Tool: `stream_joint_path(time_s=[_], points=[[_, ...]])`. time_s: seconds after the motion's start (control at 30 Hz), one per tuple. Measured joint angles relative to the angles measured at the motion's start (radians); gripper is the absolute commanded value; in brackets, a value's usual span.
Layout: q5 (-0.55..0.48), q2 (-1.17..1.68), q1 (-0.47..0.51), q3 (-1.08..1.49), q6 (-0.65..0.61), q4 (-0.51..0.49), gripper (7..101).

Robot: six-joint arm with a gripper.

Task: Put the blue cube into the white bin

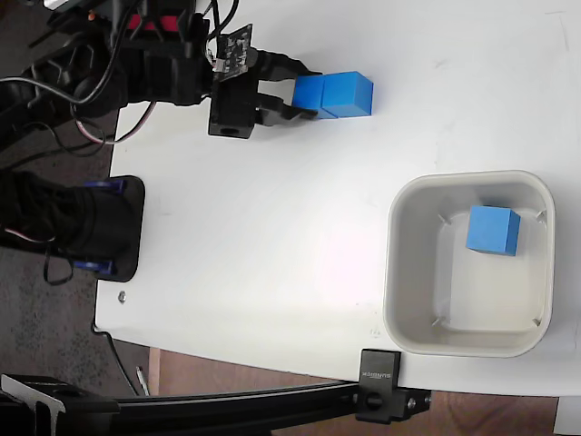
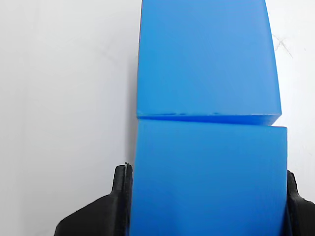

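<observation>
Blue cube pinched in the hand at the desk's far edge.

It sits on the desk touching a second blue cube, with a third cube already inside the white bin, well apart. It looks light, stiff and matte, so flat opposite faces should grip well, as the fingers do now.

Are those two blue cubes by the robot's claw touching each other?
Touching. The wrist view shows the near cube, between the end effector fingers, pressed against the far cube with only a thin seam.
</observation>
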Motion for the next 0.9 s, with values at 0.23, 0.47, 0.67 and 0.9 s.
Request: stream_joint_path(time_s=[0.23,0.47,0.67,0.9], points=[[0.017,0.008,-0.002,0.0,0.008,0.037,53.8],[0.055,0.19,-0.012,-0.003,0.0,0.244,53.8],[0.032,0.307,0.071,-0.086,-0.13,0.368,53.8],[-0.107,0.308,0.29,-0.183,-0.344,0.342,53.8]])
